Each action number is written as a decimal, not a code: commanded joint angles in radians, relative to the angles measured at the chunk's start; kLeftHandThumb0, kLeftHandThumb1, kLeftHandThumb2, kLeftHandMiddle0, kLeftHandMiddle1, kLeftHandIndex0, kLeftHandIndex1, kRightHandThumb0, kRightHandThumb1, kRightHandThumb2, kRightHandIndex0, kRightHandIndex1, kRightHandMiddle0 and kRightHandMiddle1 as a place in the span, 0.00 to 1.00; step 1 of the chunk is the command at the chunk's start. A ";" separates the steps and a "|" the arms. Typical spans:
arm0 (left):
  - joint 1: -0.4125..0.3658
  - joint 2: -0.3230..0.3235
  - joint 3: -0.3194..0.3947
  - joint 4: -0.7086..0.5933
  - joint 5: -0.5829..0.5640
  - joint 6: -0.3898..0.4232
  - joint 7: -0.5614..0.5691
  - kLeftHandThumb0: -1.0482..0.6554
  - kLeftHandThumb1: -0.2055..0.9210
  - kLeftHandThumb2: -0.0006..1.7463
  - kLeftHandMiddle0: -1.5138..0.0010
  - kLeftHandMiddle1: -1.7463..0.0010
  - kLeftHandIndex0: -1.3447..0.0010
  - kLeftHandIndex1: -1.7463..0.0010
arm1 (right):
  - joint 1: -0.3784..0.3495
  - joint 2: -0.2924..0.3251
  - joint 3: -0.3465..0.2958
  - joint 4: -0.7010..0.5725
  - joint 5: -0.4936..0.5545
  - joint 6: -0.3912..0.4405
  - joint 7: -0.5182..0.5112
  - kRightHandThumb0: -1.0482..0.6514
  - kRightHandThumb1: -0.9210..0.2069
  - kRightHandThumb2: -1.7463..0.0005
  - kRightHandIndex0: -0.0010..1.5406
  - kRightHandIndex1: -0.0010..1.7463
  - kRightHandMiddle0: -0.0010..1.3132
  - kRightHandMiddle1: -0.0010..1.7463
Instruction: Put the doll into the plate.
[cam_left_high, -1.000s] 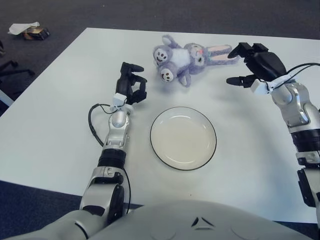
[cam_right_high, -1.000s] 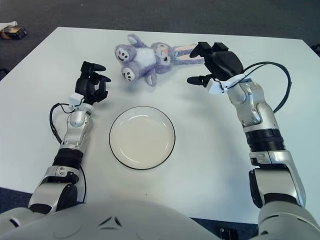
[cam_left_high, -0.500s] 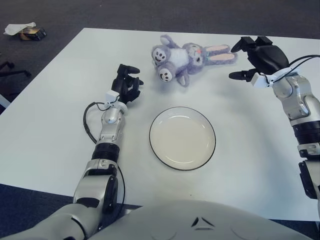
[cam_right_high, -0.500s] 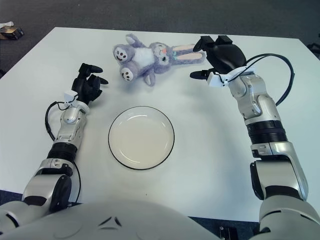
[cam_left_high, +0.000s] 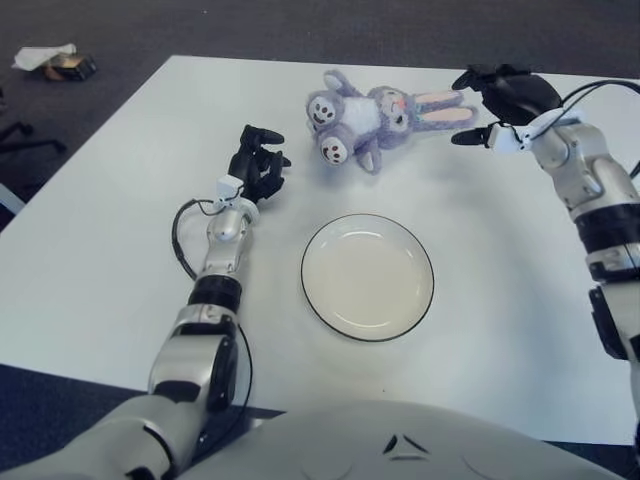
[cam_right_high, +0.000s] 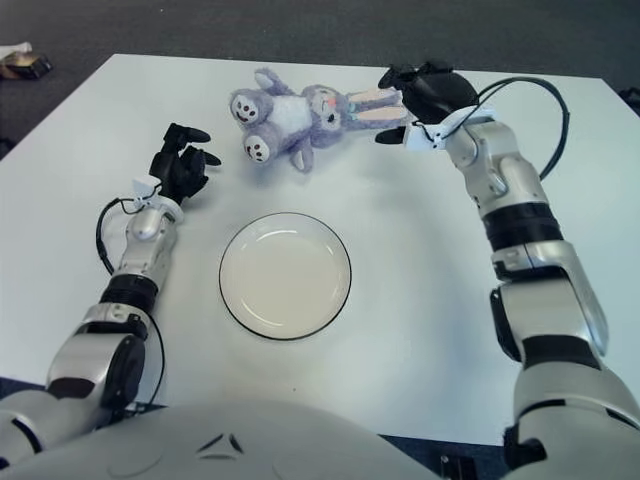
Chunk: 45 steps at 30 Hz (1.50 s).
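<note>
A purple plush bunny doll (cam_left_high: 372, 116) lies on its back at the far middle of the white table, its pink-lined ears (cam_left_high: 443, 106) stretched to the right. A white plate with a dark rim (cam_left_high: 367, 276) sits empty in the table's middle, nearer to me than the doll. My right hand (cam_left_high: 497, 95) hovers at the tips of the ears, fingers spread above them without closing. My left hand (cam_left_high: 258, 165) is left of the doll, beyond the plate's far-left edge, fingers loosely spread and holding nothing.
The white table (cam_left_high: 100, 230) fills most of the view, with dark carpet beyond its far edge. A small box and crumpled paper (cam_left_high: 55, 62) lie on the floor at the far left. A black cable (cam_right_high: 540, 105) loops from my right wrist.
My right hand has moved left and forward, from right of the ears to right at their tips. The left hand has barely shifted. Doll and plate stay put.
</note>
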 joint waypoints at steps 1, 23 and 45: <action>0.058 -0.012 0.000 0.067 -0.004 -0.018 -0.017 0.61 0.78 0.50 0.72 0.06 0.90 0.00 | -0.064 0.008 0.035 0.081 -0.022 -0.031 -0.033 0.08 0.00 0.71 0.00 0.27 0.00 0.40; 0.054 -0.009 0.003 0.111 -0.037 -0.073 -0.098 0.61 0.83 0.45 0.74 0.07 0.92 0.00 | -0.230 0.111 0.195 0.352 -0.107 0.005 -0.167 0.04 0.00 0.72 0.00 0.02 0.00 0.24; 0.039 0.006 0.007 0.157 -0.031 -0.079 -0.123 0.61 0.83 0.46 0.80 0.04 0.88 0.00 | -0.297 0.236 0.227 0.514 -0.071 0.055 -0.232 0.04 0.00 0.76 0.00 0.00 0.00 0.24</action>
